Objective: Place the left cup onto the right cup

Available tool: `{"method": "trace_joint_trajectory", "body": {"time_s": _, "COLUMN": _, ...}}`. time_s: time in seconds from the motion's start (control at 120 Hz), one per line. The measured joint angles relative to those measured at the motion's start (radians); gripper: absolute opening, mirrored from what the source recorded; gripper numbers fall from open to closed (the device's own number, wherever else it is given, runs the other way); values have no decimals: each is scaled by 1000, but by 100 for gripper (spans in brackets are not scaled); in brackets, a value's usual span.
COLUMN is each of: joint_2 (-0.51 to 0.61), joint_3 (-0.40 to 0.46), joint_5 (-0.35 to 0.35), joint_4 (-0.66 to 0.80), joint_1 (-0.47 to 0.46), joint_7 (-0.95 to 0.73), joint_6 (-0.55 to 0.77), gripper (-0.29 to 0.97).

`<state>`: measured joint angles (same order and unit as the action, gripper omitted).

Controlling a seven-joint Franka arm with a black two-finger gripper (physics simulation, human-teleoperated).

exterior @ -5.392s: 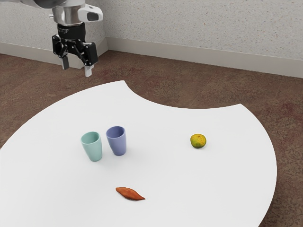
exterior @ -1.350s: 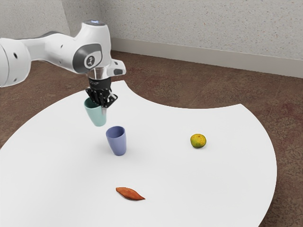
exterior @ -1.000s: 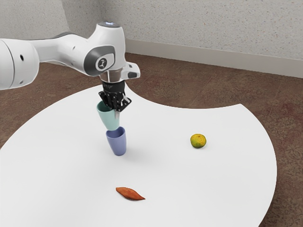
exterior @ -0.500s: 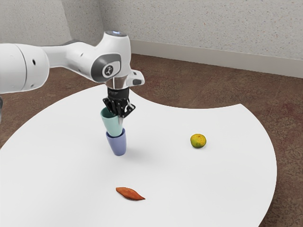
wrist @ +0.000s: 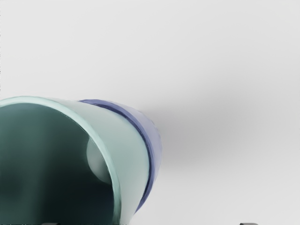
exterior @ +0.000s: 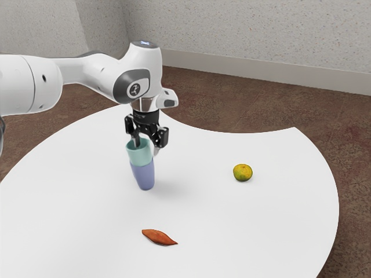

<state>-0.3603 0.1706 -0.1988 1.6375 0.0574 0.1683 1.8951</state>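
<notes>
The teal cup (exterior: 138,155) sits upright, nested in the purple cup (exterior: 144,176), near the middle of the round white table (exterior: 261,231). My gripper (exterior: 145,145) hangs just above the teal cup's rim, open, its fingers spread apart on either side of the rim's right-hand part. In the wrist view the teal cup (wrist: 122,154) lies close under my hand, and the purple cup's rim (wrist: 152,140) shows as a band around it.
A green-yellow citrus fruit (exterior: 243,172) lies on the table toward the exterior view's right. An orange-brown sweet potato (exterior: 159,237) lies nearer the front edge. The table has a curved cut-out at its far side.
The teal cup has been carried from the exterior view's left over the purple cup and lowered into it. Since half a second ago the fingers have spread off the rim.
</notes>
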Motion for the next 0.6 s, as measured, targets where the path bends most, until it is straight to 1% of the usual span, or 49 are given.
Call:
{"method": "trace_joint_trajectory", "body": {"time_s": 0.1, "joint_2": 30, "joint_3": 0, "joint_5": -4, "joint_4": -2, "joint_1": -6, "joint_7": 3, "joint_6": 0, "gripper": 56}}
{"method": "trace_joint_trajectory", "body": {"time_s": 0.233, "joint_2": 109, "joint_3": -1, "joint_5": -20, "joint_4": 18, "joint_1": -22, "joint_7": 7, "joint_6": -6, "gripper": 62}}
{"method": "trace_joint_trajectory", "body": {"time_s": 0.3, "joint_2": 156, "joint_3": -3, "joint_5": -24, "joint_4": 45, "joint_1": -25, "joint_7": 10, "joint_6": -19, "gripper": 63}}
{"method": "trace_joint_trajectory", "body": {"time_s": 0.408, "joint_2": 260, "joint_3": -12, "joint_5": -17, "joint_4": 146, "joint_1": -27, "joint_7": 13, "joint_6": -47, "gripper": 65}}
{"method": "trace_joint_trajectory", "body": {"time_s": 0.475, "joint_2": 307, "joint_3": -16, "joint_5": -9, "joint_4": 183, "joint_1": -23, "joint_7": 14, "joint_6": -65, "gripper": 66}}
{"method": "trace_joint_trajectory", "body": {"time_s": 0.6, "joint_2": 335, "joint_3": -16, "joint_5": 9, "joint_4": 191, "joint_1": -19, "joint_7": 16, "joint_6": -99, "gripper": 67}}
